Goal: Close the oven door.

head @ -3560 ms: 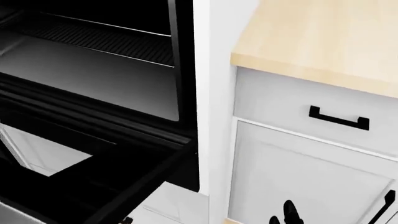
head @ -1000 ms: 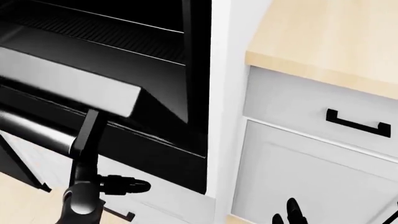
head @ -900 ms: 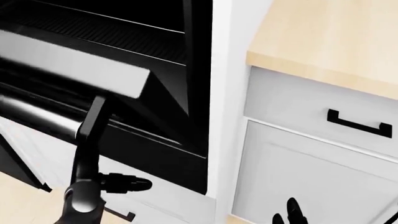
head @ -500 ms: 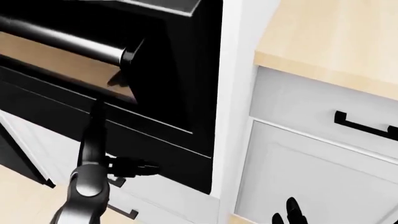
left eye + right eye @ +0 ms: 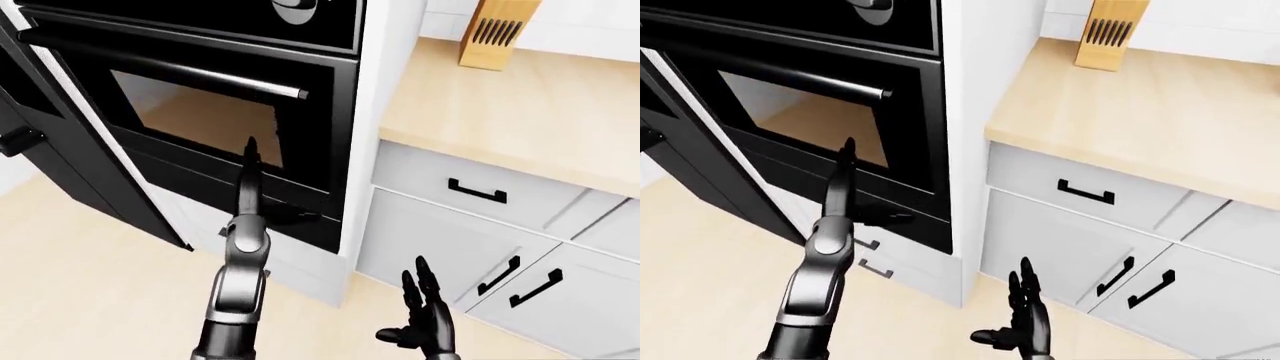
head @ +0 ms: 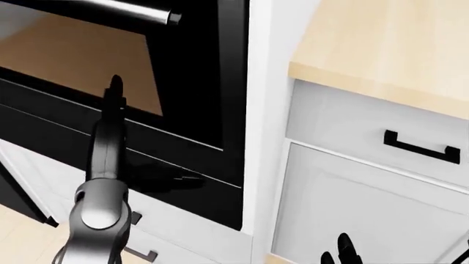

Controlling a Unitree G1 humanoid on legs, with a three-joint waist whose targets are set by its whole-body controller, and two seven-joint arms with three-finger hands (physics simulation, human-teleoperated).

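place: home kitchen | cues: built-in oven [image 5: 200, 112], wood countertop [image 5: 500, 120], knife block [image 5: 492, 31], white drawers [image 5: 470, 195]

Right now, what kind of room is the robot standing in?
Most likely a kitchen: there is a black built-in oven on the left, a wooden counter over white drawers, and a knife block on that counter.

I could read no text, label, brand or number anywhere: the oven door [image 5: 200, 120], the cabinet drawers [image 5: 470, 191] and the knife block [image 5: 490, 34] bore no legible markings.
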